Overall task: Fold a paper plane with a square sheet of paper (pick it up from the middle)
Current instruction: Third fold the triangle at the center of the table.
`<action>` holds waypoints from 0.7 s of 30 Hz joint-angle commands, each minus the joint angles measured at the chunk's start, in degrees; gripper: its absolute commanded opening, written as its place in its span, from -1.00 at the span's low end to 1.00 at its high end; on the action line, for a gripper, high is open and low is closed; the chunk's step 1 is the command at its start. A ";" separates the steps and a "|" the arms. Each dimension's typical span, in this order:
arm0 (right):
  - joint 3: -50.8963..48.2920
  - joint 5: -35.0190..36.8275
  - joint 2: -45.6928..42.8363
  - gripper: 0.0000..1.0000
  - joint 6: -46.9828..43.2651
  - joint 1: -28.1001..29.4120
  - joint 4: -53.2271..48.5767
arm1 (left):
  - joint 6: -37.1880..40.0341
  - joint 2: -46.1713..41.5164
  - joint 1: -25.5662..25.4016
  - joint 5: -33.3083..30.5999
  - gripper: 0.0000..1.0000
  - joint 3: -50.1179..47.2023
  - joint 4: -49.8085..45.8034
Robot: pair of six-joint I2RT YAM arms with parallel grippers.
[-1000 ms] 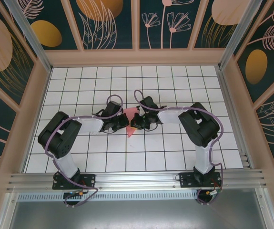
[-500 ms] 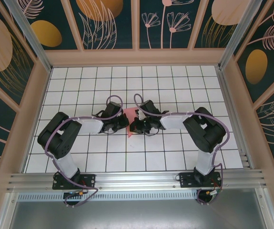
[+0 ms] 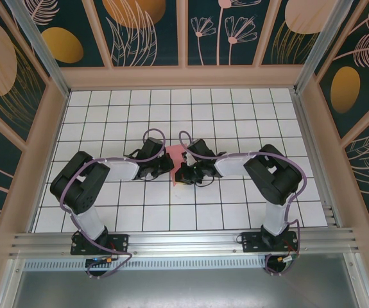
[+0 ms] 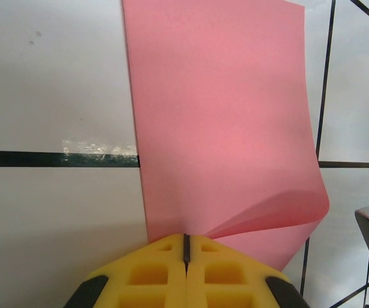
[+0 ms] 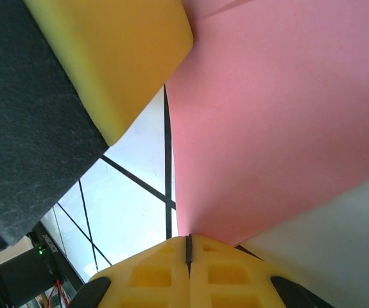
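The square sheet of paper (image 4: 223, 122) lies mostly flat on the worktop (image 4: 49, 83), stretching away ahead of the left end effector (image 4: 186, 247). That end effector's pads are pinched on the near edge, and the corner to its right curls up. The right end effector (image 5: 188, 242), likewise closed on the paper's edge, has crept toward the front of the table over the last second. The two now sit close across the sheet. A fold is probably being brought over; there is no plane shape yet.

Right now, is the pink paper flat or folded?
Folded over, not creased flat: by the left gripper, the paper shows a curled upper layer.
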 commanded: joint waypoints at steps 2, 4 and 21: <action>-0.58 0.14 1.34 -0.86 -1.02 0.19 -0.58 | -0.66 -0.01 -0.43 -1.75 -1.00 -1.86 -4.88; -0.15 1.13 1.22 -0.86 -1.54 0.35 -1.94 | -0.65 0.03 -0.40 -1.86 -1.00 -1.85 -4.92; 0.24 3.25 -3.32 -0.88 -1.56 1.74 -1.27 | -0.88 -0.70 -0.43 -2.03 -1.00 -2.18 -5.01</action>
